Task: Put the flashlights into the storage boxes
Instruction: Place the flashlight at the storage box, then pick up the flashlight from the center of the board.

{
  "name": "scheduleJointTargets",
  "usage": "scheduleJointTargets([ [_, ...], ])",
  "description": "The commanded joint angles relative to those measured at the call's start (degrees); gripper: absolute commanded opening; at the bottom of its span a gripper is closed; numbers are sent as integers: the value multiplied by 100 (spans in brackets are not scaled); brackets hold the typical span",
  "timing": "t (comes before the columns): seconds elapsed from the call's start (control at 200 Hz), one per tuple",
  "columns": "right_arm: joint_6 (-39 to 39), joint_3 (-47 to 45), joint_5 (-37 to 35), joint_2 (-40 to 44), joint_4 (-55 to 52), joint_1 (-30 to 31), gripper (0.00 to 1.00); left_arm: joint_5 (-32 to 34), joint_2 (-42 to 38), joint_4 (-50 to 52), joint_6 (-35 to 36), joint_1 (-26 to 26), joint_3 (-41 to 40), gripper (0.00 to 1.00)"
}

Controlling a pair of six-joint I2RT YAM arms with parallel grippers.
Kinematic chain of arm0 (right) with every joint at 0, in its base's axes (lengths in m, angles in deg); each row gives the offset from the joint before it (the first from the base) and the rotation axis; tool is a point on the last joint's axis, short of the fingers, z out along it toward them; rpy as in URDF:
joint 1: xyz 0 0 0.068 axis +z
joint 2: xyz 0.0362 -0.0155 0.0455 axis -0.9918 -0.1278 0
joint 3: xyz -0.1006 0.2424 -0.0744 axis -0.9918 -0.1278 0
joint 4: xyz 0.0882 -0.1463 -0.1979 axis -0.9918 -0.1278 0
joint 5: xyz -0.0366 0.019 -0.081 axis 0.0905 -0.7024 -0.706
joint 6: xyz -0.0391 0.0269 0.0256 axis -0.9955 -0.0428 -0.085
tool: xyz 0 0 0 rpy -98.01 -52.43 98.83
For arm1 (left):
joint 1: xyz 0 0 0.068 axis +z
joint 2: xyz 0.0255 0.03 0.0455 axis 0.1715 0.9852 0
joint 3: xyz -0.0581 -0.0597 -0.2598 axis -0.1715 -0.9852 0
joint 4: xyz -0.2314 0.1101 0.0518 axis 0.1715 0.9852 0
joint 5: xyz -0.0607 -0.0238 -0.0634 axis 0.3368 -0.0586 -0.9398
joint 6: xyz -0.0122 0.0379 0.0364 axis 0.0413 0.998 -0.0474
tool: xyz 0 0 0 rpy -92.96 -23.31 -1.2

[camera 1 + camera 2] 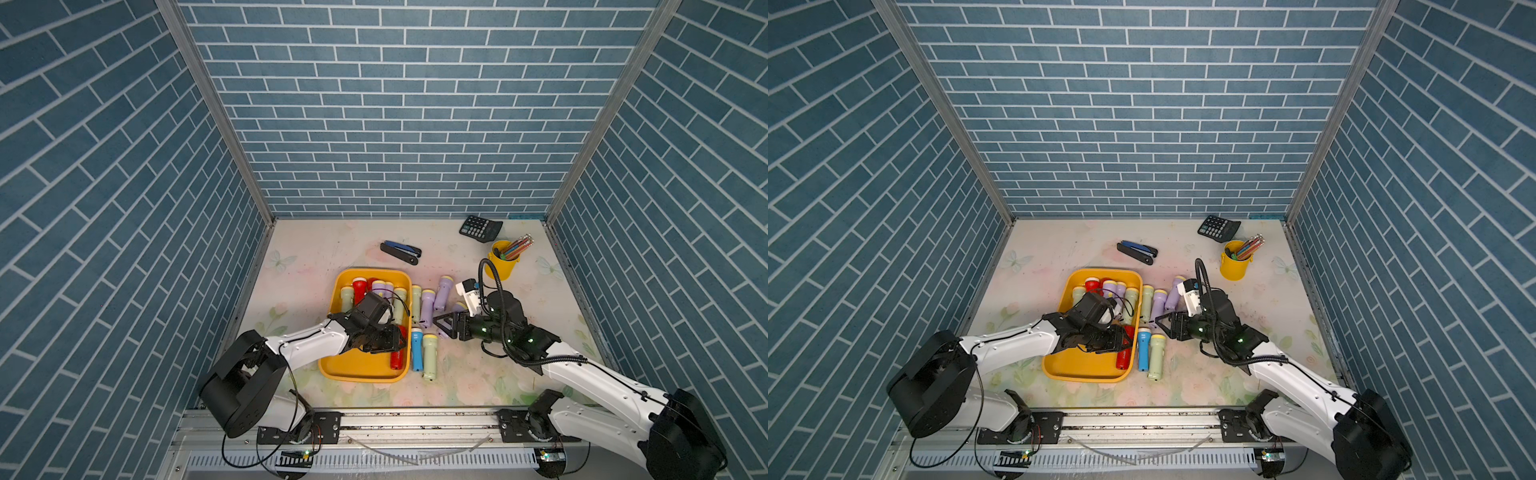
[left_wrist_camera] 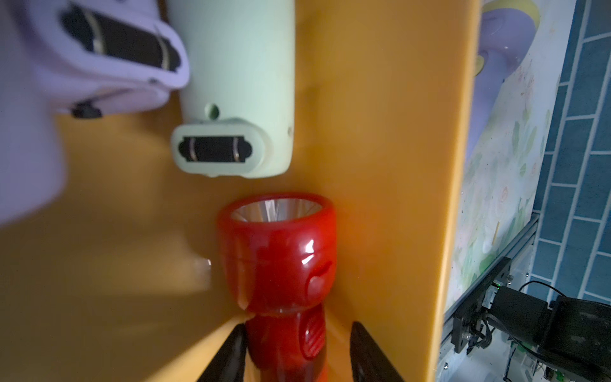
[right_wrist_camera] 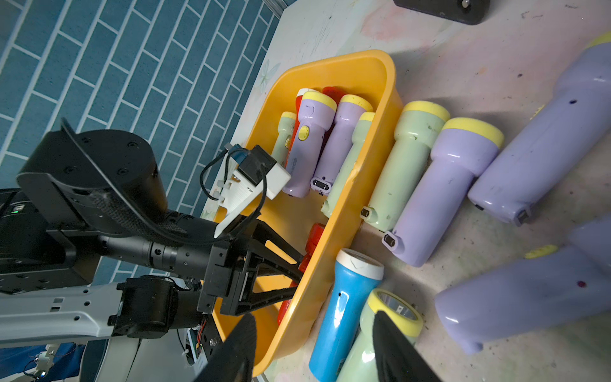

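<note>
Left wrist view, clearer than the top views, glossy red plastic flashlight (image 2: 277, 261) lying inside shallow yellow-orange plastic tray (image 2: 396, 165) against its wall, left gripper (image 2: 299, 327) parted astride its handle, left arm reaching low over tray, right gripper (image 1: 438, 327) spread empty beside tray

Left pincer (image 1: 398, 340) and right pincer (image 1: 437, 327) stand parted.

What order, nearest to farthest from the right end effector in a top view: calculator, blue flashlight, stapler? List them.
1. Blue flashlight, on the table just beside the right end effector.
2. Stapler, mid-table, toward the back.
3. Calculator, against the back wall.
</note>
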Motion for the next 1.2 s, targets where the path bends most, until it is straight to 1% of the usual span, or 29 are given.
scheduleJointTargets([
  [0.0,81,-79,-62,-8,-34,-21,57,133,-194,158,34,20,26,53],
  [0.15,90,-87,-116,18,-79,-17,58,244,-391,320,58,20,51,58],
  [0.485,124,-76,-216,148,-282,-10,58,669,-999,965,236,28,206,58],
  [0.565,151,0,-391,181,-597,-17,58,812,-1172,1102,348,20,225,59],
  [0.635,158,120,-689,194,-1072,-14,57,952,-1322,1152,452,26,224,59],
  [0.65,160,144,-750,199,-1176,-21,57,987,-1363,1154,483,27,341,58],
  [0.725,178,259,-1015,203,-1583,-22,57,1153,-1489,1154,627,21,390,58],
  [0.81,220,356,-1166,188,-1813,-22,57,1369,-1573,1291,914,22,550,59],
  [0.905,396,382,-1350,172,-1903,-19,57,1498,-1497,1549,1286,19,865,59],
  [1.005,522,295,-1440,172,-1778,-101,57,1471,-1200,1858,1697,19,1298,57],
  [1.195,793,18,-1146,155,-1373,-564,57,1409,-530,2398,2203,-48,2197,55],
])
